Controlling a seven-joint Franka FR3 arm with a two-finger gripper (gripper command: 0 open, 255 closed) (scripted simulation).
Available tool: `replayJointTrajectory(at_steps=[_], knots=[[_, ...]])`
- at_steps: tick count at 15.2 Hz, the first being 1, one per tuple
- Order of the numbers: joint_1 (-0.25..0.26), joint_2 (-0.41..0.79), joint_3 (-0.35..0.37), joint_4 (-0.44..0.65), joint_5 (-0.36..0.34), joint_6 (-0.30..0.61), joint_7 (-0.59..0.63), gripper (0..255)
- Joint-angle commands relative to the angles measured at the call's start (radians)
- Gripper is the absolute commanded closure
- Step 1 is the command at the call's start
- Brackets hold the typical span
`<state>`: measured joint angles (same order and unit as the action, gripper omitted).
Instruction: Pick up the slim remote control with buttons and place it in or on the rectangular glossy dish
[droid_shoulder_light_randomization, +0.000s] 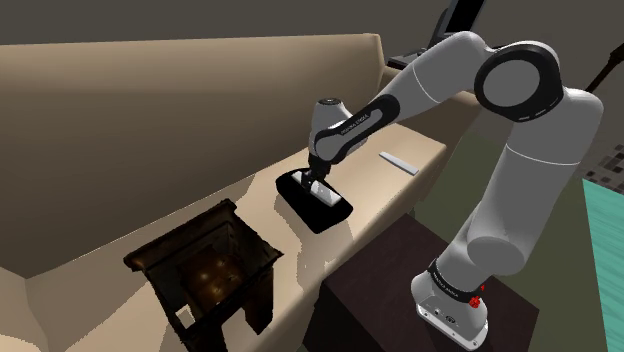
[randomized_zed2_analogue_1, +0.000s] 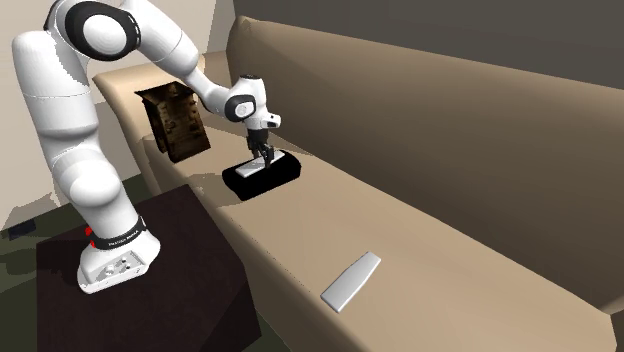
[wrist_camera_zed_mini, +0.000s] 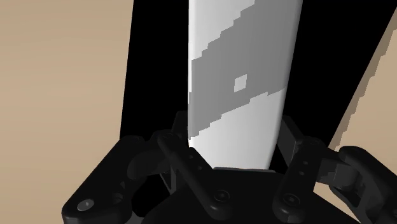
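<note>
One off-centre release by the gripper (droid_shoulder_light_randomization: 316, 184) pinching the white remote (wrist_camera_zed_mini: 242, 127) could tip it off the black dish (droid_shoulder_light_randomization: 336, 216) near the seat (droid_shoulder_light_randomization: 250, 215)'s front edge.

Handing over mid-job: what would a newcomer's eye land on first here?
The all-black gripper clasping a slim white-and-grey remote control at the black glossy rectangular dish on the tan sofa seat. Next, a second slim white slab lying apart farther along the seat, and a dark open-topped wooden box on the dish's other side.
</note>
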<state>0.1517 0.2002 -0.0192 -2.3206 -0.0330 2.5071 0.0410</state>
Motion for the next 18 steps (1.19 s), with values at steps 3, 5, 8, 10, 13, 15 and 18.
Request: replayJointTrajectory(at_steps=[3, 5, 8, 10, 13, 15, 18], knots=[[0.000, 0.000, 0.000, 0.000, 0.000, 0.000, 0.000, 0], [0.000, 0.000, 0.000, 0.000, 0.000, 0.000, 0.000, 0], [0.000, -0.027, 0.000, 0.005, 0.000, -0.032, 0.000, 0], [0.001, -0.079, 0.001, 0.018, 0.001, -0.096, -0.001, 0], [0.002, -0.098, 0.001, 0.024, 0.002, -0.122, -0.001, 0], [0.002, -0.098, 0.001, 0.024, 0.002, -0.122, -0.001, 0], [0.002, -0.098, 0.001, 0.024, 0.002, -0.122, -0.001, 0]])
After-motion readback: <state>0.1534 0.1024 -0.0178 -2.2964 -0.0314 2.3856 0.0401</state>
